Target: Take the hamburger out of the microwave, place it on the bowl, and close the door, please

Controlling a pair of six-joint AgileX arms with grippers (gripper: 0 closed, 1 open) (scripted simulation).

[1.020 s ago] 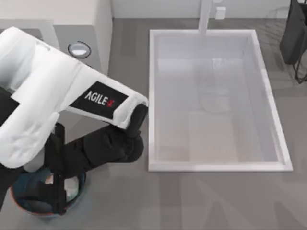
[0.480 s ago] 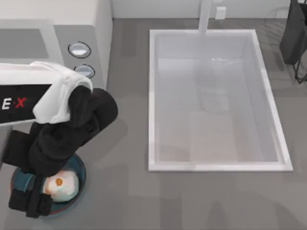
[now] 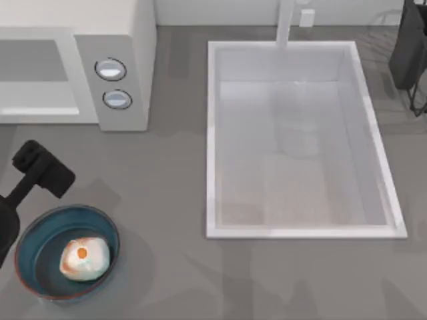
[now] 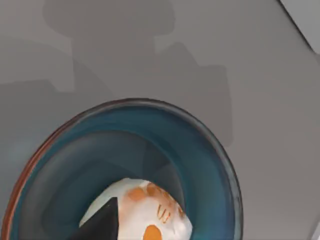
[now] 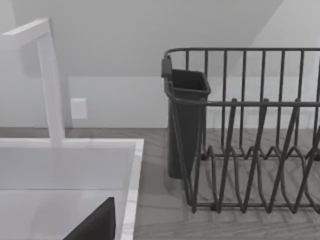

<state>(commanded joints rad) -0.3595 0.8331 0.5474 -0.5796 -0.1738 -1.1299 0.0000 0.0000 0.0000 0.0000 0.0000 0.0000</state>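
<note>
The hamburger [image 3: 85, 259] lies loose inside the blue bowl [image 3: 30, 235] at the front left of the table; the left wrist view shows the hamburger [image 4: 142, 215] low in the bowl [image 4: 210, 165]. My left gripper [image 3: 44, 171] hangs open above the table, just behind the bowl and in front of the microwave [image 3: 127, 40], holding nothing. One of its dark fingertips [image 4: 102, 225] overlaps the hamburger in the left wrist view. The microwave's cavity [image 3: 33, 70] faces the front and looks bare. The door is out of view. A dark part of my right gripper [image 5: 95, 225] shows over the sink.
A white sink [image 3: 210, 140] with a tap [image 3: 287, 23] takes up the middle and right of the table. A dark wire dish rack [image 5: 250, 150] with a cutlery holder [image 3: 407, 50] stands at the far right. Bare grey tabletop lies between bowl and sink.
My left arm has swung off the bowl and back to the left edge, uncovering the microwave front. The hamburger stays in the bowl, released.
</note>
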